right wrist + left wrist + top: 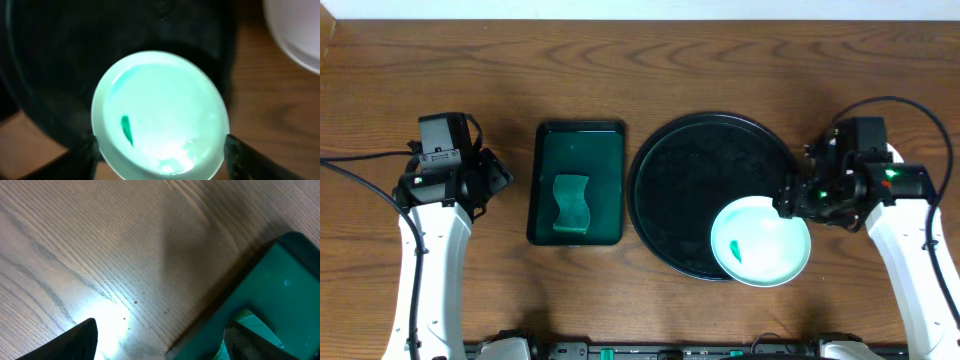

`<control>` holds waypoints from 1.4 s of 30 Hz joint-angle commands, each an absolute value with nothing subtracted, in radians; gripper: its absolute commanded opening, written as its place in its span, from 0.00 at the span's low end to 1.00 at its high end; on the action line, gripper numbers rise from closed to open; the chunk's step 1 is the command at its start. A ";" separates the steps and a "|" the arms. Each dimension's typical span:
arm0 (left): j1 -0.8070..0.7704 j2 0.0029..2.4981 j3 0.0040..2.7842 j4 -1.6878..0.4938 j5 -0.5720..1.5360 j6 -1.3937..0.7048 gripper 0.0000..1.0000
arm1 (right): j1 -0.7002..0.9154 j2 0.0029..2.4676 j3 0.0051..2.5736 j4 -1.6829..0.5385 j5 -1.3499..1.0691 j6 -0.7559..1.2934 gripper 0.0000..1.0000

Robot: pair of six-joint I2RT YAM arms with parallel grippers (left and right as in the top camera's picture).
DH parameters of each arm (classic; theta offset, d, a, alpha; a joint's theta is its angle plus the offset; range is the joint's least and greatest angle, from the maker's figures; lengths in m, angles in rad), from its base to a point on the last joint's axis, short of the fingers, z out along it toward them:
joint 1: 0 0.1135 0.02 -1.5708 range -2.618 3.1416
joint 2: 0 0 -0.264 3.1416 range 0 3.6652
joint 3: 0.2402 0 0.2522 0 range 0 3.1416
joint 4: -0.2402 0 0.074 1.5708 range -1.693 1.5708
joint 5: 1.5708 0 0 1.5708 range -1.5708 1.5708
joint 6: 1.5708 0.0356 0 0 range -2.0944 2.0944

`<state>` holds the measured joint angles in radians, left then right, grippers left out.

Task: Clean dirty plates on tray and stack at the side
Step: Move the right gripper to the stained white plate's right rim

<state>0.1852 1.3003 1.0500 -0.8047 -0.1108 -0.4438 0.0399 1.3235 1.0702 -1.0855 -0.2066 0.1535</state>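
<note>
item: 1 plate, pale mint, 1 green smear, overlapping lower-right rim of black tray, partly over table | right gripper: fingers over plate's upper-right edge, grasp cannot be told | left gripper: released, over bare wood beside green tray holding 1 sponge

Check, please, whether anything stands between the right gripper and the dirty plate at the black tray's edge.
Nothing visible does. The right gripper's fingers hang over the plate's upper-right edge; whether they touch it is unclear.
</note>
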 commanded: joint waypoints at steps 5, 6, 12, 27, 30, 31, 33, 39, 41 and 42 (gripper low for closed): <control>0.189 1.293 1.065 -0.807 -0.117 -0.439 0.81 | 0.130 1.335 1.077 -1.082 -0.133 0.096 0.38; 0.189 1.293 1.065 -0.807 -0.117 -0.439 0.81 | 0.142 1.340 1.077 -1.076 -0.116 0.096 0.39; 0.189 1.293 1.065 -0.807 -0.117 -0.439 0.81 | 0.186 1.384 1.062 -1.040 0.048 0.121 0.41; 0.189 1.293 1.065 -0.807 -0.117 -0.439 0.81 | 0.187 1.518 0.924 -0.874 0.202 0.130 0.41; 0.189 1.293 1.065 -0.807 -0.117 -0.439 0.81 | 0.187 1.540 0.886 -0.829 0.202 0.129 0.40; 0.189 1.293 1.065 -0.807 -0.117 -0.439 0.81 | 0.187 1.545 0.872 -0.813 0.202 0.129 0.40; 0.189 1.293 1.065 -0.807 -0.117 -0.439 0.81 | 0.187 1.549 0.849 -0.790 0.202 0.129 0.35; 0.189 1.293 1.065 -0.807 -0.117 -0.439 0.81 | 0.187 1.549 0.830 -0.768 0.187 0.130 0.05; 0.189 1.293 1.065 -0.807 -0.117 -0.439 0.81 | 0.187 1.549 0.830 -0.766 0.134 0.130 0.01; 0.189 1.293 1.065 -0.807 -0.117 -0.439 0.81 | 0.187 1.549 0.830 -0.765 0.096 0.130 0.01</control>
<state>0.1852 1.3003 1.0500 -0.8047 -0.1108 -0.4438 0.1768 1.5455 0.8356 -0.7677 0.1635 0.1246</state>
